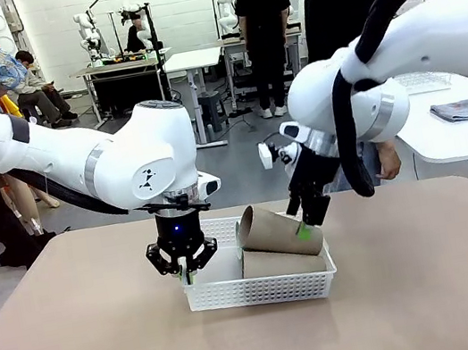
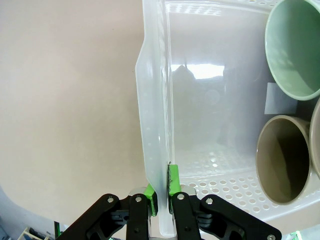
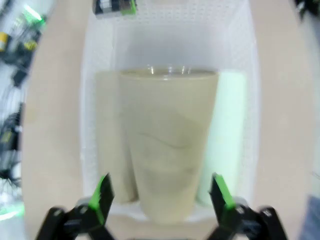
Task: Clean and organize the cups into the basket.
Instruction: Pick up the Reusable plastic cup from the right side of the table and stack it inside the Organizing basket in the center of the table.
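Beige and matte, the table [image 1: 83, 347] carries the white basket [image 1: 263, 289] near its middle, with other tables, robot arms and standing people in the room beyond.

At the basket's left end the left gripper [image 1: 185, 272] points straight down. In the left wrist view its green pads [image 2: 173, 180] are pressed together on the basket's thin side wall [image 2: 155, 125], one pad outside and one inside, so the jaws are clamped on the basket.

Inside the basket lie the cups. In the front view a tan cup [image 1: 284, 262] lies on its side along the basket floor, and a second tan cup [image 1: 275, 229] rests tilted on top of it, its open mouth facing left and its narrow base to the right. The right gripper [image 1: 312, 214] reaches down from the right to that narrow end.

In the right wrist view the top tan cup [image 3: 167, 145] sits between the right gripper's fingers [image 3: 102, 195], base nearest the camera. The green pads stand apart on either side of the cup, with a gap visible on both sides, so the jaws are spread and not touching it. To its right lies the pale mint cup [image 3: 227, 135], and to its left another tan cup [image 3: 107, 140].

From the left wrist view the mint cup's mouth [image 2: 295, 50] and a tan cup's mouth [image 2: 282, 157] open toward the basket's bare left half.
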